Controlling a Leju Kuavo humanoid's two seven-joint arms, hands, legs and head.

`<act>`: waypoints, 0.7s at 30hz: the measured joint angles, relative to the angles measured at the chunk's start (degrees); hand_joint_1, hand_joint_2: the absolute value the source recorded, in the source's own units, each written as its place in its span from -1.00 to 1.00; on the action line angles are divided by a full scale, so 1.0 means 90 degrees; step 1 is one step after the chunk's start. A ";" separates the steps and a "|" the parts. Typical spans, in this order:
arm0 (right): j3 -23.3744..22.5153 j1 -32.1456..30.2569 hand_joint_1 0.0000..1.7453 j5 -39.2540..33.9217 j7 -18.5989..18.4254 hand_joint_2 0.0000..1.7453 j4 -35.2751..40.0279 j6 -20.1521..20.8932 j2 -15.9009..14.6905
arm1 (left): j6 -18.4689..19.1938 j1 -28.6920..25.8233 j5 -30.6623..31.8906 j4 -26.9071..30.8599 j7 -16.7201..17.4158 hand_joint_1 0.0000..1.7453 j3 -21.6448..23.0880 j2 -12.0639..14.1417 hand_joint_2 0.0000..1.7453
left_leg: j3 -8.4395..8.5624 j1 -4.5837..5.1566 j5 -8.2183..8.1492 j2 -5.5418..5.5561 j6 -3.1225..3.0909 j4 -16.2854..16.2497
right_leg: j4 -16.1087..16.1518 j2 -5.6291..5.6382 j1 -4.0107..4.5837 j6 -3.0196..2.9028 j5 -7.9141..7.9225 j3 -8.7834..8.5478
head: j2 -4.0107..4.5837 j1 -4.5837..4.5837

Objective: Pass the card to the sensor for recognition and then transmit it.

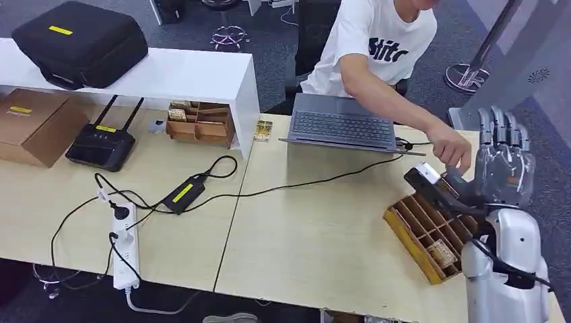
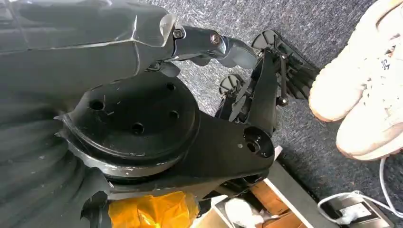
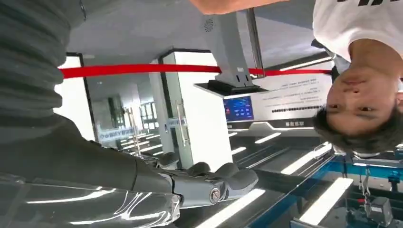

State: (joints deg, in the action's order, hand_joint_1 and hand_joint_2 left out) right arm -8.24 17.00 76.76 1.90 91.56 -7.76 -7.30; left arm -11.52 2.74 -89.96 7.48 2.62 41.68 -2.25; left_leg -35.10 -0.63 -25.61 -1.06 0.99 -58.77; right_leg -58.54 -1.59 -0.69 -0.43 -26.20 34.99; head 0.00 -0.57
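Far left on the pale wooden desk (image 1: pixel 303 235) sits a brown cardboard box (image 1: pixel 37 124), with a black zip case (image 1: pixel 81 42) up on the white shelf (image 1: pixel 175 77) behind it. Next along: a black remote controller with two antennas (image 1: pixel 102 145), a white power strip (image 1: pixel 124 245), a black power brick with a yellow label (image 1: pixel 182 194), then a small wooden divided tray (image 1: pixel 200 123) tucked by the shelf end. Middle-right there's a grey open laptop (image 1: pixel 340 126), and a person in a white t-shirt (image 1: pixel 377 40) reaching a hand (image 1: pixel 451 149) out toward the robot.

Over on the right, the robot's right hand (image 1: pixel 501 161) is raised upright, fingers (image 1: pixel 499 128) straight and a bit apart, gripping nothing I can see. Just beside it is a black-and-silver slab, maybe the card or sensor (image 1: pixel 431 183), tilted over the yellow-edged wooden compartment tray (image 1: pixel 431 235); can't tell if the thumb touches it. Left hand: in its wrist view it's dark and close, fingers open.
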 joint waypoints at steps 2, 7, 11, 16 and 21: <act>0.0000 -0.0025 -1.00 -0.0027 0.0010 1.00 0.0012 -0.0005 0.0000 | 0.0000 0.0000 0.0000 0.0000 0.0000 -1.00 0.0000 0.0000 1.00 | 0.0000 0.0000 0.0000 0.0000 0.0000 0.0000 | 0.0000 0.0000 0.0000 0.0000 0.0000 0.0000 | 0.0000 -0.0002; 0.0000 -0.0081 -1.00 -0.0121 0.0061 1.00 0.0029 -0.0015 0.0000 | 0.0000 0.0001 0.0000 0.0000 0.0000 -1.00 0.0000 0.0000 1.00 | 0.0001 0.0000 0.0000 -0.0001 0.0000 0.0000 | 0.0000 0.0000 0.0000 0.0000 0.0000 0.0000 | 0.0000 -0.0002; 0.0000 -0.0113 -1.00 -0.0124 0.0070 1.00 0.0053 -0.0017 0.0002 | -0.0002 0.0003 0.0000 0.0000 0.0000 -1.00 0.0000 0.0000 1.00 | 0.0001 0.0000 0.0000 -0.0001 0.0000 0.0000 | 0.0000 0.0000 0.0000 0.0000 0.0000 0.0000 | 0.0000 -0.0002; 0.0000 -0.0169 -1.00 -0.0158 0.0083 1.00 0.0073 -0.0032 0.0002 | -0.0010 0.0003 0.0000 0.0000 -0.0007 -1.00 0.0000 0.0000 1.00 | 0.0001 0.0000 0.0000 -0.0001 0.0000 0.0000 | 0.0001 0.0000 0.0000 0.0000 0.0000 0.0001 | 0.0000 0.0000; -0.0015 -0.0306 -1.00 -0.0223 0.0131 1.00 0.0112 -0.0080 0.0005 | -0.0017 0.0004 0.0000 0.0000 -0.0010 -1.00 0.0000 -0.0002 1.00 | 0.0001 0.0000 0.0000 -0.0001 0.0000 0.0000 | 0.0001 0.0000 0.0000 0.0000 0.0000 0.0001 | 0.0000 -0.0002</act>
State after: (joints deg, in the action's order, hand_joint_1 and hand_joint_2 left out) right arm -8.37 14.25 74.75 3.08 92.56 -8.48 -7.26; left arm -11.67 2.77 -89.96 7.48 2.54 41.68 -2.27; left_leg -35.10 -0.62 -25.61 -1.07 0.99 -58.77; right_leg -58.53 -1.58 -0.69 -0.43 -26.20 35.00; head 0.00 -0.59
